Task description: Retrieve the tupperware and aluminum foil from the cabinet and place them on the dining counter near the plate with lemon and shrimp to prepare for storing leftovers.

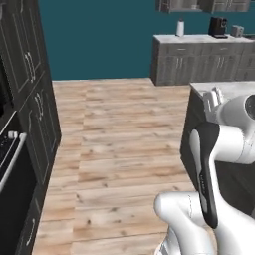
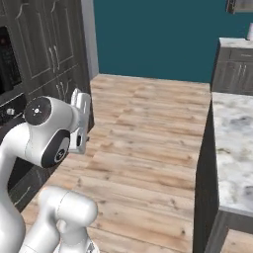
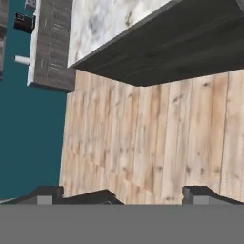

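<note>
My gripper (image 1: 215, 95) is raised in front of the arm's upper joint, beside the corner of the dining counter (image 1: 226, 88), a marble top on a dark base. From the other side the gripper (image 2: 82, 101) hangs over the wood floor near the dark tall units. In the hand view its two dark tips stand far apart, so the gripper (image 3: 126, 196) is open with nothing between them, only floor planks and the dining counter's (image 3: 119, 19) edge ahead. The tupperware, the aluminum foil and the plate with lemon and shrimp are out of view. I cannot tell which unit is the cabinet.
Dark tall units (image 1: 30, 74) and a stove (image 1: 10, 149) line the left side. A far marble counter (image 1: 199, 39) carries a paper-towel roll (image 1: 180, 27) and a coffee machine (image 1: 217, 26), with grey wall cabinets (image 1: 199, 5) above. Wood floor (image 1: 119, 134) lies open between.
</note>
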